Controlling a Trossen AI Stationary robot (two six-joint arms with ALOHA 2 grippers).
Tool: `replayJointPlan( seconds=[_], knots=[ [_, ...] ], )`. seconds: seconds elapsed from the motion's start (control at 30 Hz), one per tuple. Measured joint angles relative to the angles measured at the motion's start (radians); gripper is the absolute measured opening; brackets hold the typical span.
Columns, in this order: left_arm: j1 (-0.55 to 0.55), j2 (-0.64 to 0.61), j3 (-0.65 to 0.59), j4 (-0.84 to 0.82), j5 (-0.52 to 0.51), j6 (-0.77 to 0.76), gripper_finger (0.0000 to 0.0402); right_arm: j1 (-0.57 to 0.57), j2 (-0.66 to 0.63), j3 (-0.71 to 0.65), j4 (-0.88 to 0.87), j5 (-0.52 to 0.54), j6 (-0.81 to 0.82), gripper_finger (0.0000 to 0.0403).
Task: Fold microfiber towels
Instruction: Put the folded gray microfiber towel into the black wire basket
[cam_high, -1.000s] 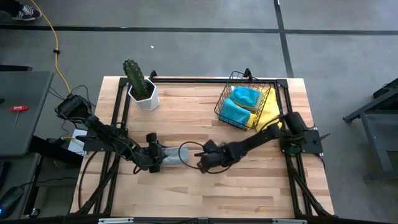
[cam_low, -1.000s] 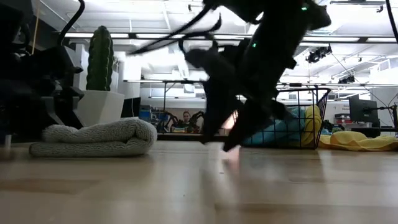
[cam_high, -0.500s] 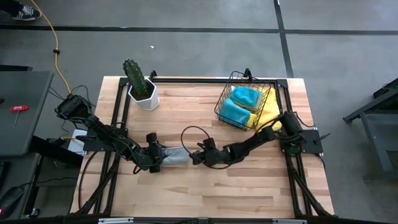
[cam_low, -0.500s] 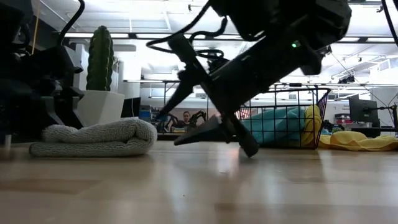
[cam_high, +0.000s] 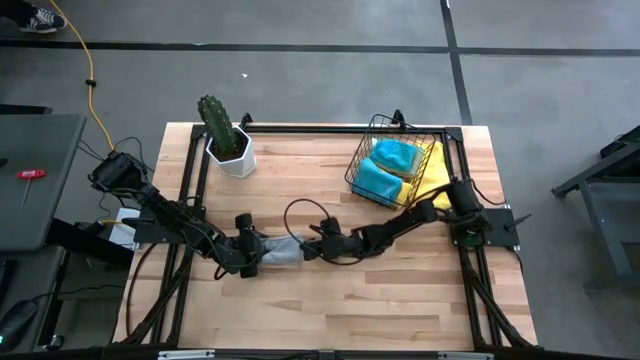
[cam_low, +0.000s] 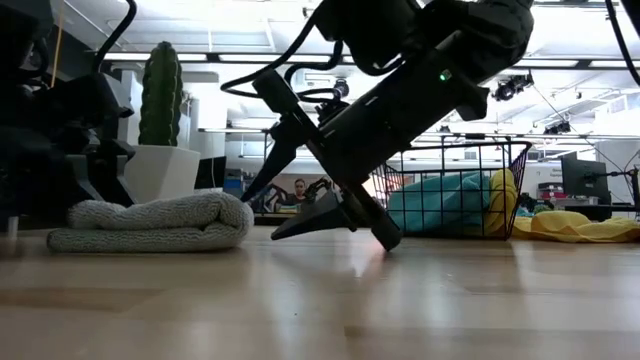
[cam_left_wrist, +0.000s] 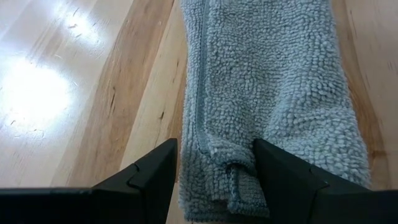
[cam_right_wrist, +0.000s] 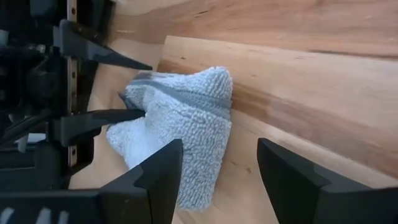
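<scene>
A grey microfiber towel (cam_high: 282, 251) lies folded into a thick narrow bundle on the wooden table, between my two grippers. My left gripper (cam_high: 252, 252) stands open at the towel's left end, its fingers astride that end (cam_left_wrist: 224, 180). My right gripper (cam_high: 312, 247) is open, low and slanting down, at the towel's right end (cam_right_wrist: 205, 99), which lies between its fingers. Two teal towels (cam_high: 388, 165) lie in the black wire basket (cam_high: 352, 172), with a yellow towel (cam_high: 432, 180) partly under it. My left gripper is open. One finger (cam_left_wrist: 280, 174) lies over the grey towel's left end, beside a folded edge (cam_left_wrist: 239, 177); the other finger (cam_left_wrist: 152, 177) stands on the bare wood next to the towel. The fingers point slanting down along the towel, which lies flat on the table.
A cactus in a white pot (cam_high: 225, 140) stands at the far left of the table. The basket sits at the far right. A black frame (cam_high: 330, 128) runs along the table's edges. Bare wood lies toward the near edge (cam_high: 330, 310).
My right gripper has moved toward the table's left, toward the grey towel. It has rolled and tipped from pointing steeply down to a shallow slant. The towel and my left gripper have kept still.
</scene>
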Motion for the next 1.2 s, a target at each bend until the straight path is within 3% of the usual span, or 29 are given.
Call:
replayJointPlan(
  seconds=[0.73,1.03,1.2],
  knots=[
    [0.0,0.0,0.0,0.004,0.004,-0.009,0.02,-0.011,-0.001,0.0,-0.008,0.011,0.001,0.02],
    [0.0,0.0,0.0,0.004,0.004,-0.02,0.02,-0.021,-0.002,0.006,-0.012,-0.13,0.096,0.02],
    [0.0,0.0,0.0,0.004,0.005,-0.025,0.02,-0.038,0.003,0.113,-0.225,-0.164,0.077,0.02]
  ],
)
